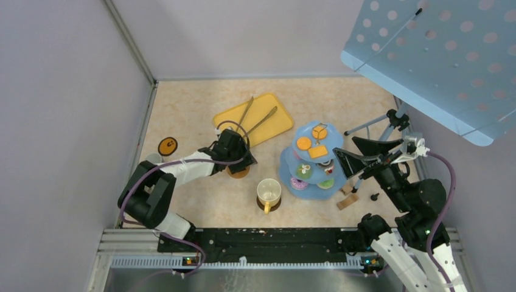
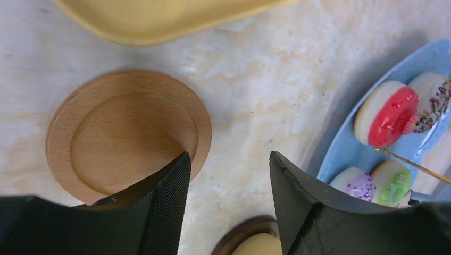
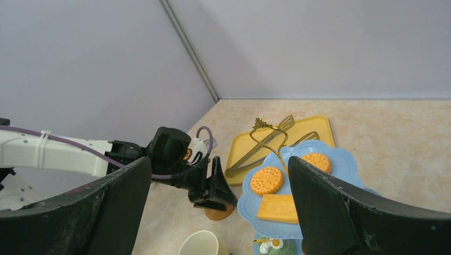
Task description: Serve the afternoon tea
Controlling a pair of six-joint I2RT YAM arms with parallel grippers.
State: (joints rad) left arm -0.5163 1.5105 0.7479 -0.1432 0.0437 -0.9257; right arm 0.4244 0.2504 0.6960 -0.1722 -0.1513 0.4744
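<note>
Your L gripper sits over a brown coaster, just below the yellow tray w/ tongs. Yellow mug stands btwn that coaster & the blue 3-tier stand. R gripper is just beside the stand's right.

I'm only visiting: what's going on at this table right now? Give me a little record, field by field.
Left gripper: open, low over a bare coaster, one finger above its rim
Right gripper: open, empty, raised beside the stand
Stand contents: biscuits on the top tier, donuts lower down
Mug: yellow, on a second coaster, near the stand
Tray: yellow, holds only tongs
</note>
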